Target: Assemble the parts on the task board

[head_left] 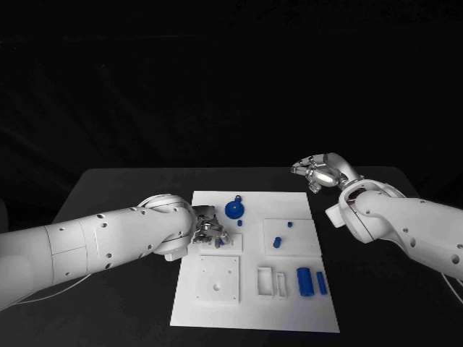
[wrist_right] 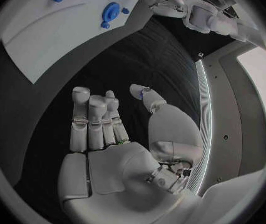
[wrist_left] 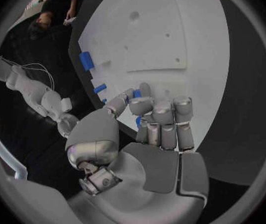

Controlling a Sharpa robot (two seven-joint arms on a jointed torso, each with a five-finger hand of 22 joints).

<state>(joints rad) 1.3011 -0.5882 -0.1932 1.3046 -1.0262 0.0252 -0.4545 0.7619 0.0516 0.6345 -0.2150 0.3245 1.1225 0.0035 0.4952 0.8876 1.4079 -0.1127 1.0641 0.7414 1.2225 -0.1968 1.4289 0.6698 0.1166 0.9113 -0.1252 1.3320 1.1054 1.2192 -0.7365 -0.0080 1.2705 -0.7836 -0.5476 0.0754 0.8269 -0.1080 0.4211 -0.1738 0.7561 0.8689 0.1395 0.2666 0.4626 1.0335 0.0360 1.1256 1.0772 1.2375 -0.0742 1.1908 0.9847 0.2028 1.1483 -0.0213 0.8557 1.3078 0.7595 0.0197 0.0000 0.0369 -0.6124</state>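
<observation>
Lying under left hand [head_left: 212, 233] fingers [wrist_left: 162, 115]: part [wrist_left: 137, 121]

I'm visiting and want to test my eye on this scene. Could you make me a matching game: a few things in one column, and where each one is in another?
Things:
1. left hand
2. right hand
3. two blue cylinders
4. large round blue part

Places:
A. off the board, over black table
B. board's near right part
C. over the board's left edge
D. board's far part

Pairs: 1-C, 2-A, 3-B, 4-D
</observation>
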